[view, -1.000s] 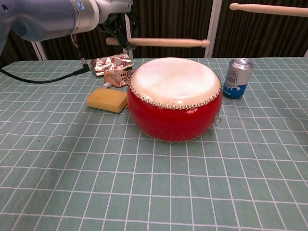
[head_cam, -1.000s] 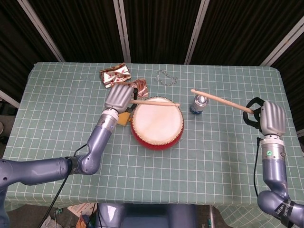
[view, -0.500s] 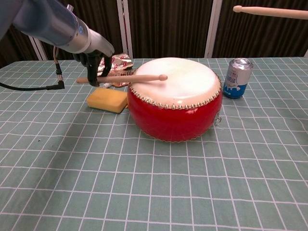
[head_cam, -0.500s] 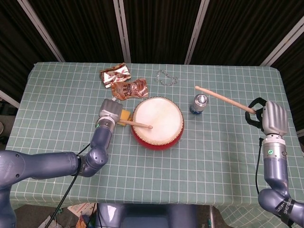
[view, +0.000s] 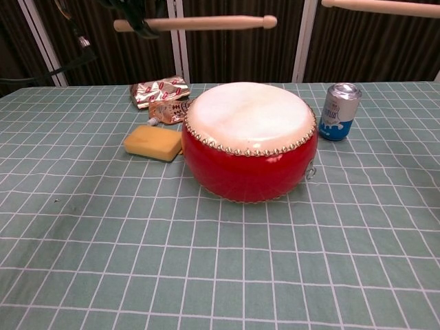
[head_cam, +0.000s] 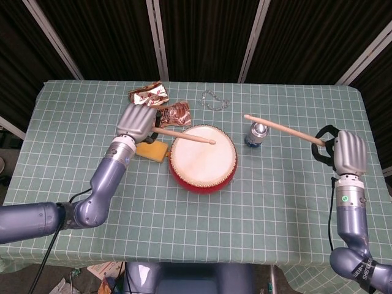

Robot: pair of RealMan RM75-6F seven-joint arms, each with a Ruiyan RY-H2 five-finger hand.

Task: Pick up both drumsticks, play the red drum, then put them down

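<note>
The red drum (head_cam: 203,158) (view: 249,141) with its pale skin sits mid-table. My left hand (head_cam: 136,120) hovers left of the drum and grips one wooden drumstick (head_cam: 184,136) (view: 199,23), whose tip is raised well above the drumhead. Far to the right my right hand (head_cam: 347,153) holds the second drumstick (head_cam: 283,130) (view: 381,7); that stick slants up and to the left, its tip high over the blue can. The chest view shows both sticks near the top edge; the left hand is barely in it and the right hand is outside it.
A blue drink can (head_cam: 258,133) (view: 337,111) stands right of the drum. A yellow sponge (head_cam: 151,150) (view: 154,142) lies at its left. Foil snack packets (head_cam: 148,96) (view: 159,91) and a small chain (head_cam: 213,100) lie behind. Green checked cloth (head_cam: 263,202) covers the table.
My left hand struck the drumhead half a second ago and has now lifted the stick back up above the drum. The right stick moved slightly up and left.
</note>
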